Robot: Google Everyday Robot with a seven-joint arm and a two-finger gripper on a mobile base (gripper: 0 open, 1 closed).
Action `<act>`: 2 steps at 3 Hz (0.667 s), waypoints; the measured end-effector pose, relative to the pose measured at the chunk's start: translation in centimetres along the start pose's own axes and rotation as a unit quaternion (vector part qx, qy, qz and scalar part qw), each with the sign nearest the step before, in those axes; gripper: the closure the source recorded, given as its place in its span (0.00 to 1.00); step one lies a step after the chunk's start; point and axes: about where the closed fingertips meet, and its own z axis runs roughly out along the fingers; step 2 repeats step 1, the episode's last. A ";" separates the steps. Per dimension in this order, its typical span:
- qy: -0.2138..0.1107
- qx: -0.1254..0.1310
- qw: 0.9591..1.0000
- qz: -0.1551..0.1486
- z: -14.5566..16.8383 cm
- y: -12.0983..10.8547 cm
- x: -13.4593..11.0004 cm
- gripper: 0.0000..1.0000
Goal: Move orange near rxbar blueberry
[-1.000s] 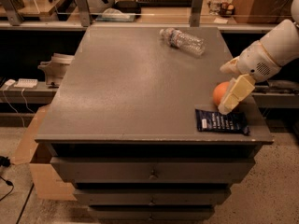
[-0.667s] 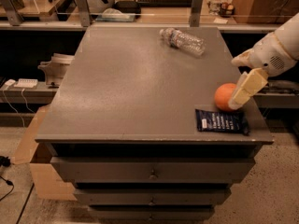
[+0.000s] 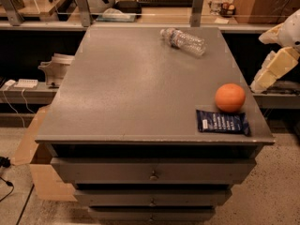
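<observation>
orange (image 3: pixel 230 97): rested on table (image 3: pixel 131 88) near its right edge, just behind rxbar blueberry (image 3: pixel 222 122), so placement judged complete | claw (image 3: pixel 268 76): beyond table's right edge, apart from orange, carrying nothing; whether apart or together could not be told | water bottle (image 3: pixel 183 40): lay at far side, uninvolved

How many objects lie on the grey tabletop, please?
3: clear plastic water bottle at back, round orange fruit front-right, navy snack-bar wrapper in front of it; gripper off right edge.
</observation>
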 end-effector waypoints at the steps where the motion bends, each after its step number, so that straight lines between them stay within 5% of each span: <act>1: 0.000 0.000 1.000 0.000 0.0 0.0 0.0 0.00; 2: 0.000 0.000 1.000 0.000 0.0 0.0 0.0 0.00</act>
